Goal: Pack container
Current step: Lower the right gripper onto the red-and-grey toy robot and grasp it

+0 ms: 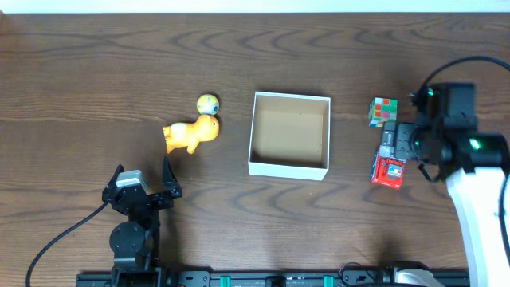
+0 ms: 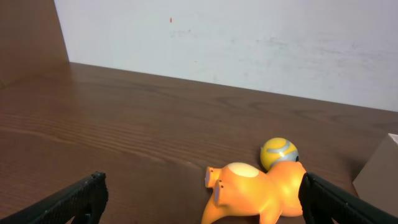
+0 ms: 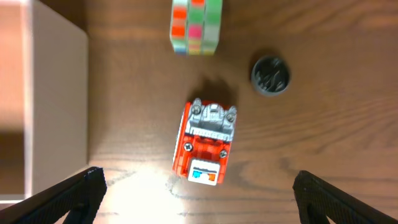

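Both wide apart: left gripper (image 1: 144,174), right gripper (image 3: 199,182)!
Red toy truck (image 3: 206,142) under right; square white-walled cardboard container (image 1: 288,168) centre frame.

I have the container (image 1: 287,168) mid-table (image 1: 96,72), with the animal toy (image 1: 192,133) well to its left and the ball (image 1: 207,103) just behind that toy. To the container's right lie the puzzle cube (image 1: 382,111) and, nearer me, the toy truck (image 1: 389,167), apart from each other. My left gripper (image 1: 143,171) is in front of the animal toy and my right gripper (image 3: 199,186) hangs over the toy truck.
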